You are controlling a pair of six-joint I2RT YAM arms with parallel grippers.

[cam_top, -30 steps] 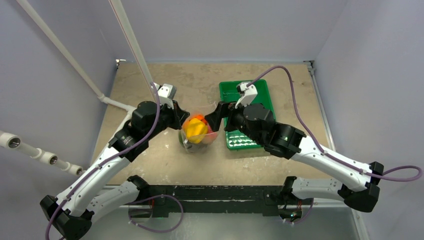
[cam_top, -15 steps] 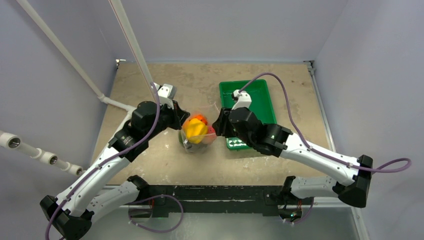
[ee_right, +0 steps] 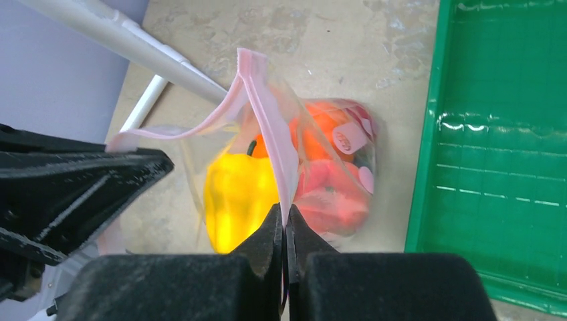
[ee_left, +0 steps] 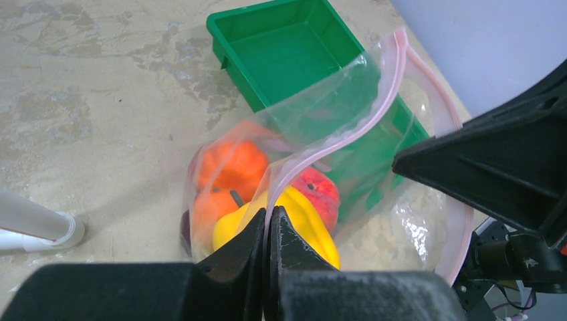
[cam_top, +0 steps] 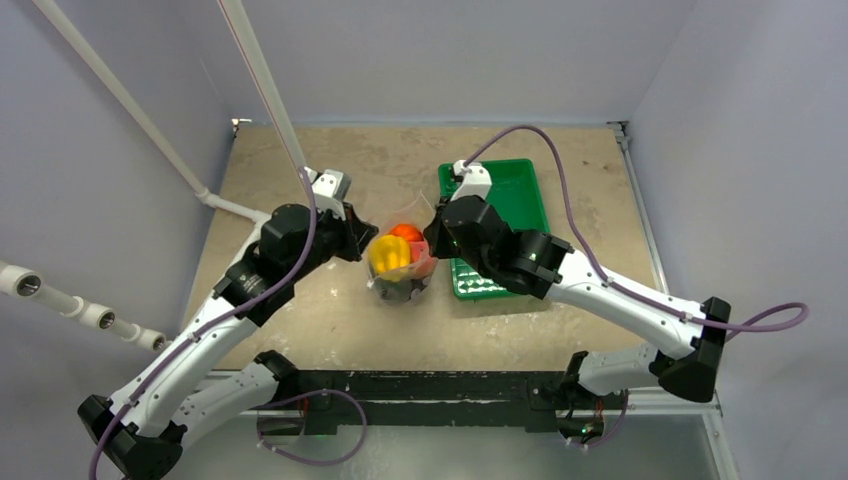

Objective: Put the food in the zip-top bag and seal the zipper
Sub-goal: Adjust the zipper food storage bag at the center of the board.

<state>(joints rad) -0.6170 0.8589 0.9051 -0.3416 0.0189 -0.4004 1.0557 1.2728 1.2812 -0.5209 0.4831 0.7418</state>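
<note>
Seen from above, the zip-top bag (cam_top: pixel 400 272) is near the middle of the bench (cam_top: pixel 300 170), strung between the two arms. The left gripper (cam_top: pixel 357 240) meets it at about 10 o'clock of the bag and the right gripper (cam_top: pixel 433 240) at about 2 o'clock.

In the left wrist view, the left gripper (ee_left: pixel 268 221) has its fingers pressed together on the pinkish zipper (ee_left: pixel 348 137), with no gap between them beyond the strip itself. From that pinch the strip curves away toward 1 o'clock. In the right wrist view, the right gripper (ee_right: pixel 284 217) is likewise clamped tight on the zipper (ee_right: pixel 267 114). There the strip rises to a peak at 12 o'clock, then sags toward the other arm at 9 o'clock. The two sides of the bag's mouth stand apart between the grips, so it is not sealed.

The food lies bunched low inside the bag: a yellow bell pepper (ee_left: pixel 301 224), an orange pumpkin (ee_left: pixel 231 167) at its 1 o'clock, and a red fruit (ee_left: pixel 317 190) just beside the pepper. Something dark sits under them, too hidden to name. Whether the bag's bottom touches the bench cannot be told.

The green tray (cam_top: pixel 520 190) lies on the bench at the bag's 2 o'clock, partly under the right arm. A white pipe (ee_right: pixel 127 43) slants across the bench at the bag's 10 o'clock.
</note>
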